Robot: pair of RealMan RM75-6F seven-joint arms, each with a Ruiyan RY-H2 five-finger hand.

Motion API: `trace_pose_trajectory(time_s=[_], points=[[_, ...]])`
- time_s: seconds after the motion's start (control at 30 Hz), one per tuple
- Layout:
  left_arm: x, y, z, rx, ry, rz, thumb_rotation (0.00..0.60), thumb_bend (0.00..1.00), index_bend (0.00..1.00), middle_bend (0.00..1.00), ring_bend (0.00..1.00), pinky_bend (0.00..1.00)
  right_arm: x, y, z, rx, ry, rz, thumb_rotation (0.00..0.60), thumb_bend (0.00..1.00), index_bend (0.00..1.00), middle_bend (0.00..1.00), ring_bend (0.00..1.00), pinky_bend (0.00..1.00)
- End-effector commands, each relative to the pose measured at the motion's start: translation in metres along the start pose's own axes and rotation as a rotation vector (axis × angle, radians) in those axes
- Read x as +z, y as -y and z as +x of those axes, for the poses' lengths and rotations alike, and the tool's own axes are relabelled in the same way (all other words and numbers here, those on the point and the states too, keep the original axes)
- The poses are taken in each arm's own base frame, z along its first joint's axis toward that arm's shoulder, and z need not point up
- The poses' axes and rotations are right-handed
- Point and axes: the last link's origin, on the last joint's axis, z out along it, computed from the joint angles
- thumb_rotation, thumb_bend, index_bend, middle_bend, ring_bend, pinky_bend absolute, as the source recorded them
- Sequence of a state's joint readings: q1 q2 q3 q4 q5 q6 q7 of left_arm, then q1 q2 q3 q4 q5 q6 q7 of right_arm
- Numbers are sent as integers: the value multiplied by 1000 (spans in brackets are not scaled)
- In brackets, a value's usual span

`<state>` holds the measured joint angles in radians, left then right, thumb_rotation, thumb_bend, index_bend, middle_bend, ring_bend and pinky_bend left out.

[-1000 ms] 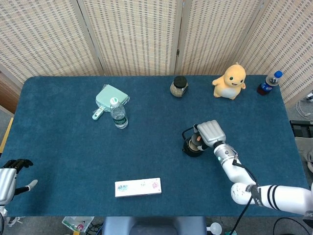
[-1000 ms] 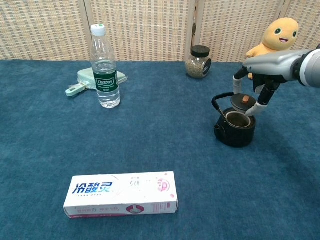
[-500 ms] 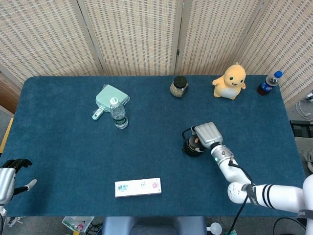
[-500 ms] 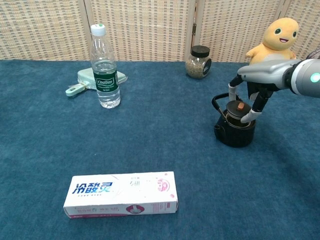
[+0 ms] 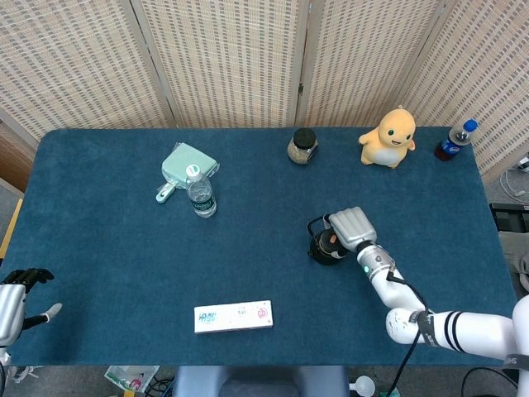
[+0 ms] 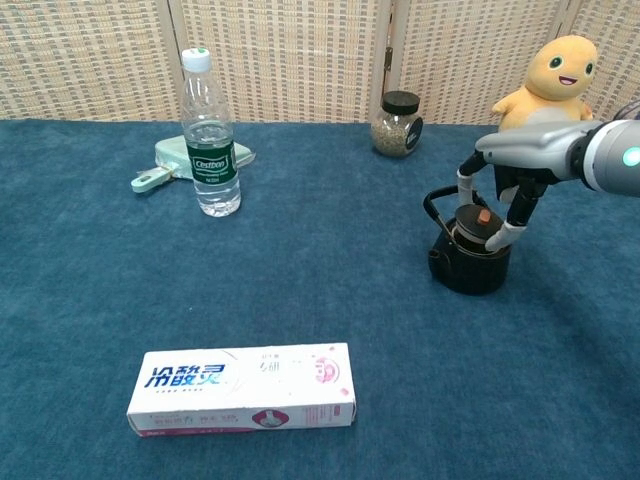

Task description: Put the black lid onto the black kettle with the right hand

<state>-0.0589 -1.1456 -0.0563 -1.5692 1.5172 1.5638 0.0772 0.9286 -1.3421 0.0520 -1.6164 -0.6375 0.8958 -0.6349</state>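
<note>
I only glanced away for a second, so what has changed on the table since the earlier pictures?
The right hand brought the black lid down: a second ago it was held tilted above the open black kettle; now it sits in the kettle's mouth, fingers still beside it. The left hand stayed at the table's edge. Bottle, jar, plush toy and toothpaste box did not move.

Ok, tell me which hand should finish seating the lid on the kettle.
The right hand. It hangs directly over the black kettle, its fingers around the black lid, which sits at the kettle's mouth. The left hand is at the table's far left edge, holding nothing.
</note>
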Motion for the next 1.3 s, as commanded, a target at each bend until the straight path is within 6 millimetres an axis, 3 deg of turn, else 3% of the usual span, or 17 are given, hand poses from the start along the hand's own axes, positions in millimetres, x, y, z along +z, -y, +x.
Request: trace_pose_trajectory(time_s=[0.03,0.4,0.67,0.77,0.9,1.17,1.3], points=[[0,0,0,0,0,0,600,64,431,476,399,696,0,0,0,1,0,0,600,74,456,1000,1000,1000],[0,0,0,1,0,-1,600,63,431,476,399,696,-2,-1,2,11,-5,4,600,31,428,1000,1000,1000],[0,0,0,1,0,0,600,64,431,476,399,696,-16,-6,13,24,-59,8,600,34,428,1000,1000,1000],[0,0,0,2,2,1,600,63,431,476,399,696,-29,-13,20,18,-98,1,600,45,440,1000,993,1000],[0,0,-1,5,5,1,600,63,431,476,399,696,-51,-30,27,-12,-146,-35,600,49,485,979,891,1000],[1,-3,-5,15,19,-4,600,63,431,476,399,696,-95,-65,30,-58,-232,-145,600,49,488,753,711,936],[2,-4,-7,20,28,-6,600,63,431,476,399,696,-124,-82,20,-44,-273,-191,600,49,506,677,651,867]])
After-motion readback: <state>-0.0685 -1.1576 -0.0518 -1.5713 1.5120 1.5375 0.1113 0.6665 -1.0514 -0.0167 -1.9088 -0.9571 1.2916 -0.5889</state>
